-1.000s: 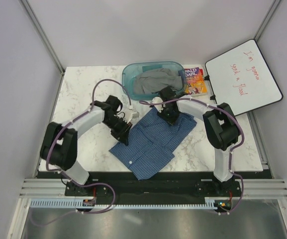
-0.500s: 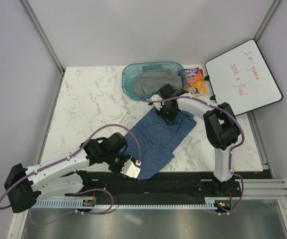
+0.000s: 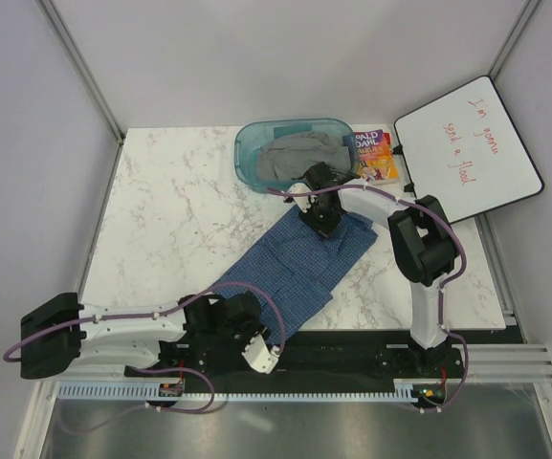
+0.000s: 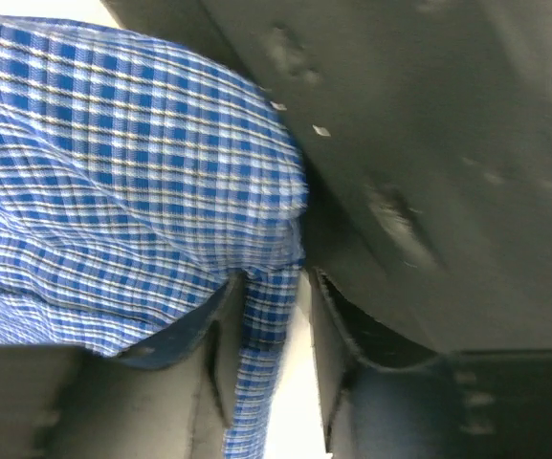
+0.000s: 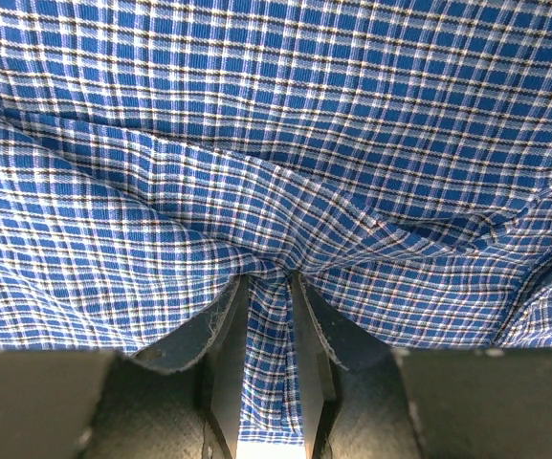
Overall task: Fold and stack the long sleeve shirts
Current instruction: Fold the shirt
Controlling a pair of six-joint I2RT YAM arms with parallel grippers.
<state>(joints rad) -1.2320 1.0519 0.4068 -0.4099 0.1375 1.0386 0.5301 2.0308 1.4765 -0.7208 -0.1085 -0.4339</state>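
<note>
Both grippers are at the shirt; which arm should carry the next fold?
Left, probably: the left gripper is closing on the free near corner of the blue checked cloth shirt, ready to carry it over. The right gripper is clamped on the far end beside the teal plastic bin, better as anchor.

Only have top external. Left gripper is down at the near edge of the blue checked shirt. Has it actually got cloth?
Observer: Not yet. The left wrist view shows the left gripper still part open around a narrow fold of the blue checked shirt.
Operator: And the right one?
Observer: The right wrist view shows the right gripper pinching a raised ridge of the same cloth, with creases fanning out from the pinch.
</note>
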